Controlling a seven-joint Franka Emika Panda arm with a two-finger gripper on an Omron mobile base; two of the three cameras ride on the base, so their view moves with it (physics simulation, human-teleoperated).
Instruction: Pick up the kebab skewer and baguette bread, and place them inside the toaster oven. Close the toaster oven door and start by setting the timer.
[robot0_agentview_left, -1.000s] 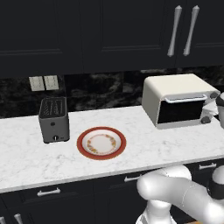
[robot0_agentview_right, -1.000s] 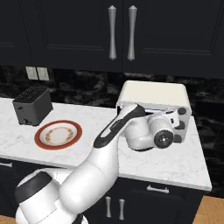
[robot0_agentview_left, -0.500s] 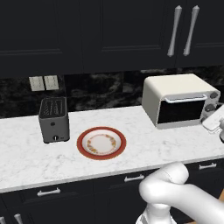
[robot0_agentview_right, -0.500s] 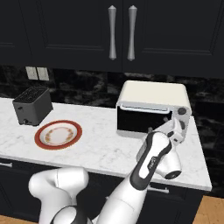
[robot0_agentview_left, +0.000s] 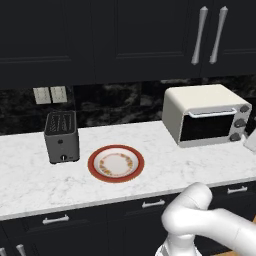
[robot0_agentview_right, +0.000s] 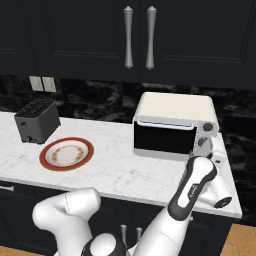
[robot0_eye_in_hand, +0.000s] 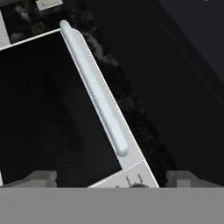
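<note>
The hand (robot0_eye_in_hand: 109, 177), jaws wide and empty beside the toaster oven (robot0_agentview_right: 172, 125), could miss the timer knob (robot0_agentview_right: 207, 128).

On the white marbled countertop (robot0_agentview_left: 150, 172) a boxy cream-white toaster oven (robot0_agentview_left: 206, 115) stands at the right with its dark glass door (robot0_agentview_left: 206, 126) shut, a pale bar handle along the door's top edge and three knobs down its right side. A round plate with a red rim and a pale patterned centre (robot0_agentview_left: 116, 164) lies bare near the middle, and a dark grey slot toaster (robot0_agentview_left: 61, 137) stands just beside it to the left. Dark cabinets with two pale handles (robot0_agentview_left: 209, 35) hang above, and the white arm (robot0_agentview_left: 210, 225) curves up from the lower right.
</note>
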